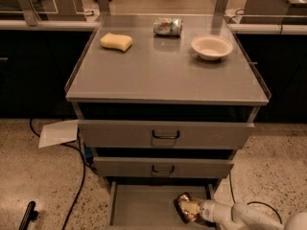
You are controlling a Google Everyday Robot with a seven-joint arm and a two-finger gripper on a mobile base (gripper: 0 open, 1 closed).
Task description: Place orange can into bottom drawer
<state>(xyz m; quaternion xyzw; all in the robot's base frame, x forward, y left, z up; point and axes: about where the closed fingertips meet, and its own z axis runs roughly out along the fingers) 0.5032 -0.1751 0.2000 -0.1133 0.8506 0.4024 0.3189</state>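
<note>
The orange can (183, 205) is at the right side of the open bottom drawer (141, 206), low over its plain grey floor. It shows orange-brown sides and a shiny end. My gripper (194, 209) reaches in from the lower right on a white arm and is shut on the can. Whether the can touches the drawer floor cannot be told.
Above the bottom drawer are two wider handle-fronted drawers (165, 134), both closed. On the cabinet top (163, 75) lie a yellow sponge (116, 41), a silver-green-white can (168, 26) and a white bowl (211, 47). A sheet of paper (58, 133) and a black cable (79, 186) lie on the floor to the left.
</note>
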